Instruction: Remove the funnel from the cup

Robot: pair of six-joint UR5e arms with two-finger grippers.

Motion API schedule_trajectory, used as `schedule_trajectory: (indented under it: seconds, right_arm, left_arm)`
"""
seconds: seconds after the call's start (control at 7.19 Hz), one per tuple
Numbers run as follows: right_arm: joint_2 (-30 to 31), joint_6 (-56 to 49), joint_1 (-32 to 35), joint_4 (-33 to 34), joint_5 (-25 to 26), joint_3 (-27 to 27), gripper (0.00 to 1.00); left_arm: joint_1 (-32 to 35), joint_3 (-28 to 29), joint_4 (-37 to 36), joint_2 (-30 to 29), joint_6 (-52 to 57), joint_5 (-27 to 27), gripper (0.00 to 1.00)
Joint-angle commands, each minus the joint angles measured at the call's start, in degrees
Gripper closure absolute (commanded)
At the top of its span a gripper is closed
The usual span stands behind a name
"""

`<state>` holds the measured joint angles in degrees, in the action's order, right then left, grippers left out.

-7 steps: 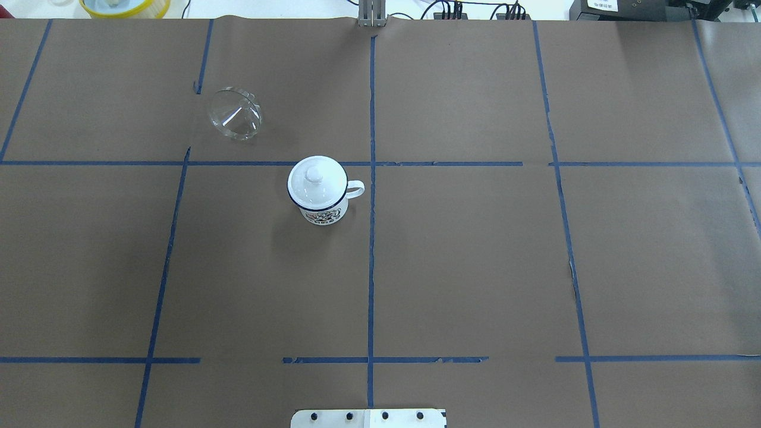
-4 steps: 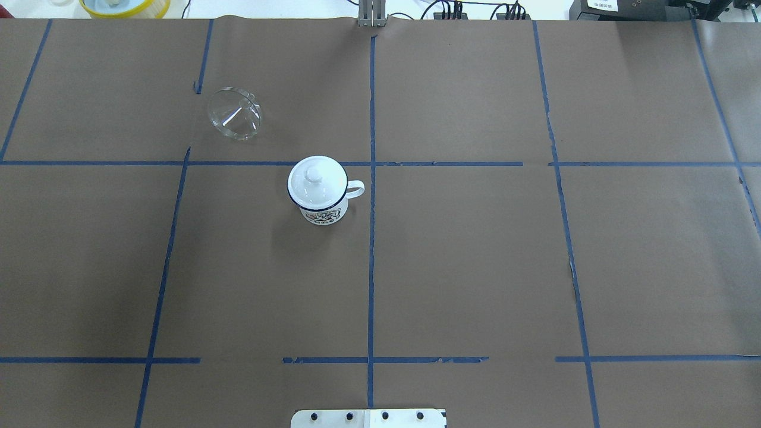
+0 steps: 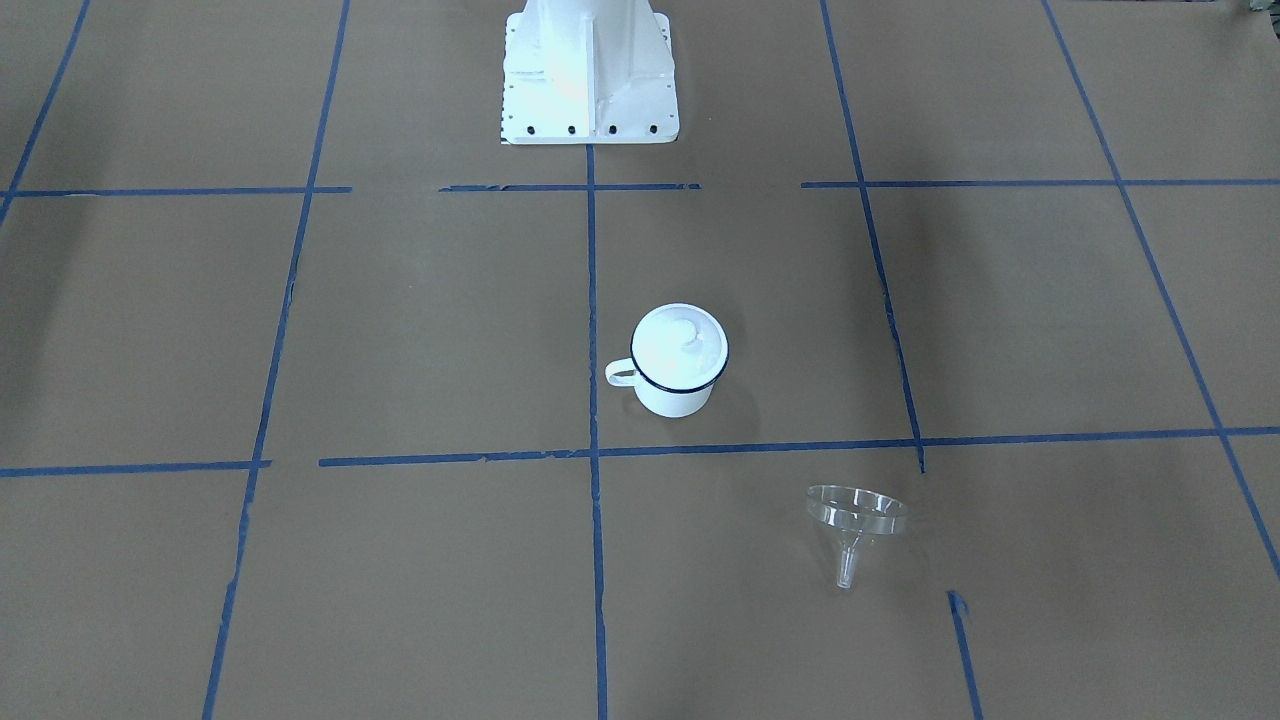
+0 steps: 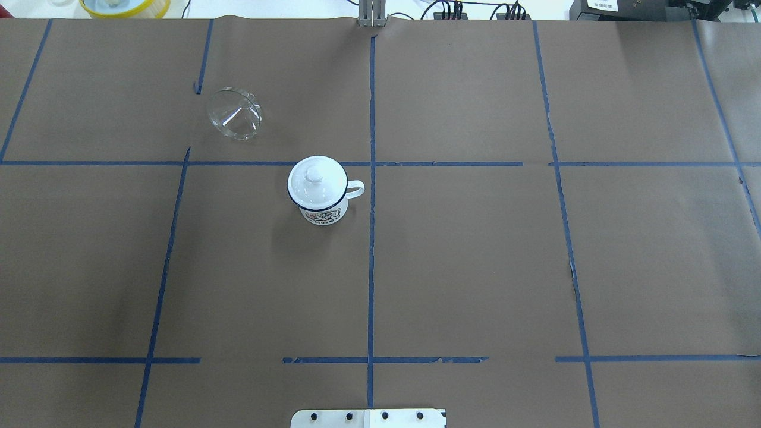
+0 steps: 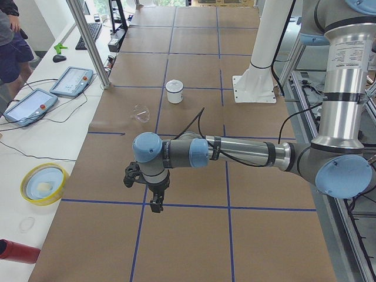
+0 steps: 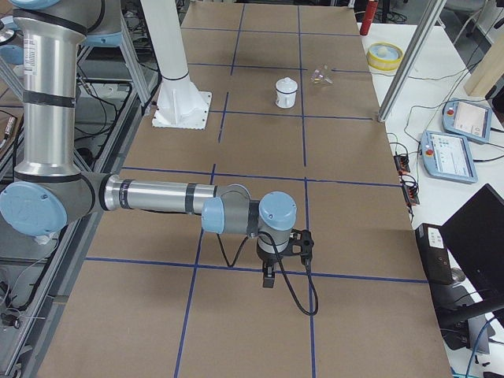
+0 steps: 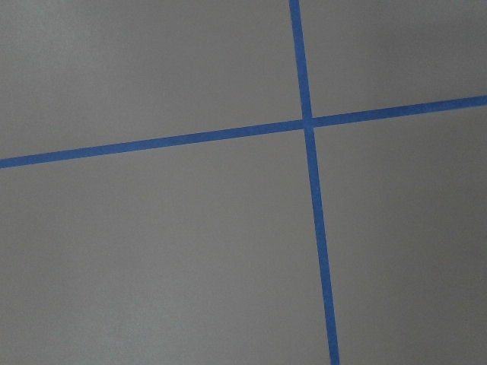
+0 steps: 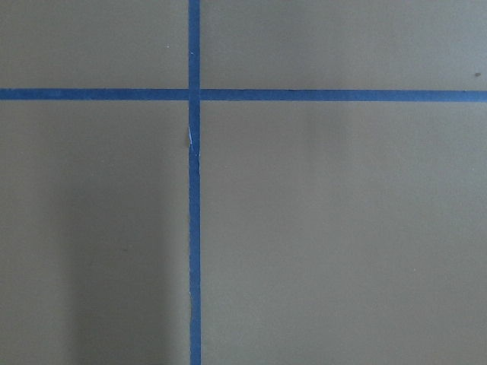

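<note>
The clear funnel [image 4: 235, 114] lies tipped on the brown table, apart from the cup and at its far left; it also shows in the front view [image 3: 857, 512]. The cup [image 4: 321, 214], a white enamel mug with a dark blue rim, stands upright near the table's middle with a white knobbed lid [image 4: 315, 178] on it. My left gripper [image 5: 155, 204] hangs over the table's left end, far from both. My right gripper [image 6: 268, 277] hangs over the right end. Both show only in the side views, and they are open.
The robot's white base plate [image 4: 368, 418] sits at the near edge. A yellow bowl [image 5: 42, 183], a red bottle [image 5: 17, 251] and two teach pendants [image 5: 71, 80] lie beyond the far edge, by a metal post [image 5: 88, 41]. Blue tape lines grid the paper.
The funnel has not moved. The cup and its lid have not moved.
</note>
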<state>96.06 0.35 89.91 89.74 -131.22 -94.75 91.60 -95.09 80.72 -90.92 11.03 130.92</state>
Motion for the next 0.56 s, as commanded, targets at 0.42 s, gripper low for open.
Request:
schedule_trajectory:
  seconds: [0.42]
  right_arm:
    - [0.0, 0.0, 0.0, 0.0, 0.0, 0.0, 0.0]
  left_arm:
    - [-0.01, 0.34, -0.03, 0.13, -0.04, 0.12, 0.0]
